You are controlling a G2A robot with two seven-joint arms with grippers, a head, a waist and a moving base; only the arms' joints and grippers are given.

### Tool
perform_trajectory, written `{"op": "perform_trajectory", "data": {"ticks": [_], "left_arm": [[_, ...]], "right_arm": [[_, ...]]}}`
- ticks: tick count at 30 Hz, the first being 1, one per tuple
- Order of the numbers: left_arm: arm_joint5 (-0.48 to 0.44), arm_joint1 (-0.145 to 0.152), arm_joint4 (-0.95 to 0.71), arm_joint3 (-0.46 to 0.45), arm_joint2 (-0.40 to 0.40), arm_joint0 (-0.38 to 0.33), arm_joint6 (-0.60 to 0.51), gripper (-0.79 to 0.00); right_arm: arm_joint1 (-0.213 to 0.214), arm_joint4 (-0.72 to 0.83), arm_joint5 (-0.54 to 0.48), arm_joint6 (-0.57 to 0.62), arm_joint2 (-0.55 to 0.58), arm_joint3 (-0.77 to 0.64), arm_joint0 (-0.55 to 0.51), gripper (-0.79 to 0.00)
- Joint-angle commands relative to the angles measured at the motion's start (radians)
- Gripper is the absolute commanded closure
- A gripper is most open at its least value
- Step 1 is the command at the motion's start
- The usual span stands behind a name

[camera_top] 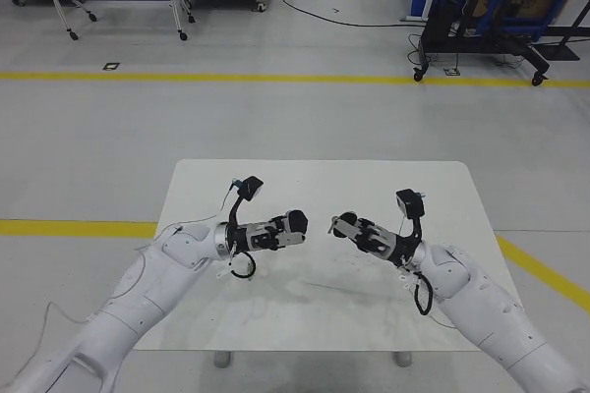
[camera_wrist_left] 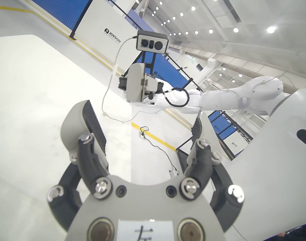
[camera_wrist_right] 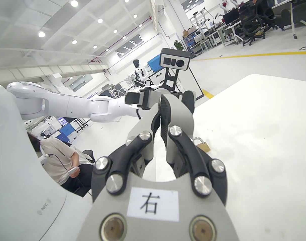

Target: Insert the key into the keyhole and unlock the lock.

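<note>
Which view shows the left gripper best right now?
Left wrist view: the left gripper is open, both fingers fully seen, nothing between them. Top view shows it small, over the table. Right wrist view shows it farther off, partly behind the right gripper.

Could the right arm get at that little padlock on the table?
Probably yes, but the padlock lies on the table under the left wrist, away from the right end effector. Its fingers are shut, so they must open first.
</note>
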Motion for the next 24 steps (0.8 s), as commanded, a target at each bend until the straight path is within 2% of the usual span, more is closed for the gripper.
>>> {"op": "perform_trajectory", "data": {"ticks": [1,3,4,5,13,24], "left_arm": [[0.000,-0.008,0.019,0.006,0.002,-0.004,0.000,-0.625],[0.000,-0.015,0.018,-0.002,0.001,0.003,0.000,-0.499],[0.000,-0.018,0.020,-0.003,0.001,0.007,0.000,-0.400],[0.000,-0.021,0.028,-0.002,0.001,0.009,0.000,-0.382],[0.000,-0.049,0.060,0.028,0.032,-0.001,0.000,-0.308],[0.000,-0.082,0.103,0.079,0.038,-0.017,0.000,-0.283]], "right_arm": [[0.000,0.022,0.000,0.037,-0.003,0.033,0.010,0.000],[-0.003,0.042,0.000,0.064,-0.011,0.056,0.021,0.000],[-0.004,0.052,0.000,0.075,-0.013,0.067,0.026,0.000],[-0.006,0.061,0.000,0.086,-0.017,0.077,0.030,0.000],[-0.025,0.099,0.000,0.162,-0.056,0.143,0.074,0.000],[-0.037,0.120,0.000,0.210,-0.062,0.155,0.082,0.000]]}}
